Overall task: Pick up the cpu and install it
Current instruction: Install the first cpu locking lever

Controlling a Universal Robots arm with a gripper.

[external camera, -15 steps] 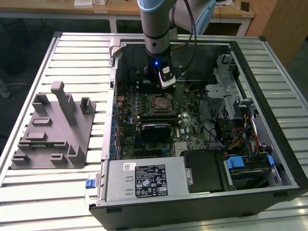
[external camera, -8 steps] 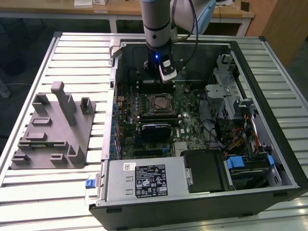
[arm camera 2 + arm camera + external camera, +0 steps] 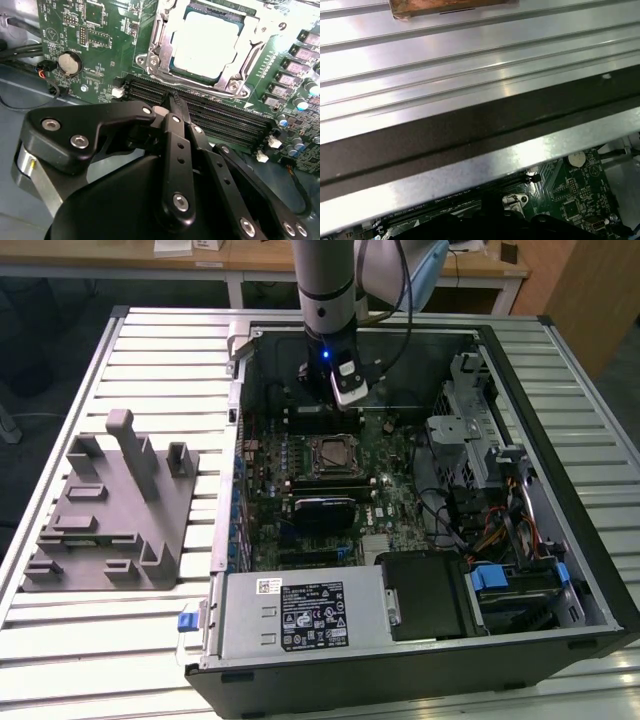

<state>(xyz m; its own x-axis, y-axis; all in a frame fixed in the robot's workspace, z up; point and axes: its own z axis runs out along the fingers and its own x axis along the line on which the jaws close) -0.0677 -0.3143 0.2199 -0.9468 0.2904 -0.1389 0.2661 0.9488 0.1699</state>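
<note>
The cpu [image 3: 205, 44] is a pale silvery square lying flat inside the metal-framed socket [image 3: 150, 45] on the green motherboard [image 3: 90, 30]. In the exterior view the cpu [image 3: 332, 453] sits in the middle of the board inside the open computer case. My gripper [image 3: 173, 100] hangs above the black memory slots [image 3: 210, 117] just beside the socket. Its black fingers are shut together with nothing between them. In the exterior view the arm [image 3: 325, 300] comes down over the far part of the board, just beyond the socket.
A grey plastic fixture [image 3: 110, 505] stands on the slatted metal table [image 3: 150, 340] at the exterior view's left. The case walls [image 3: 560, 440], a drive cage [image 3: 470, 435], cables and the power supply [image 3: 300, 610] ring the board. A coin battery [image 3: 69, 63] sits near the slots.
</note>
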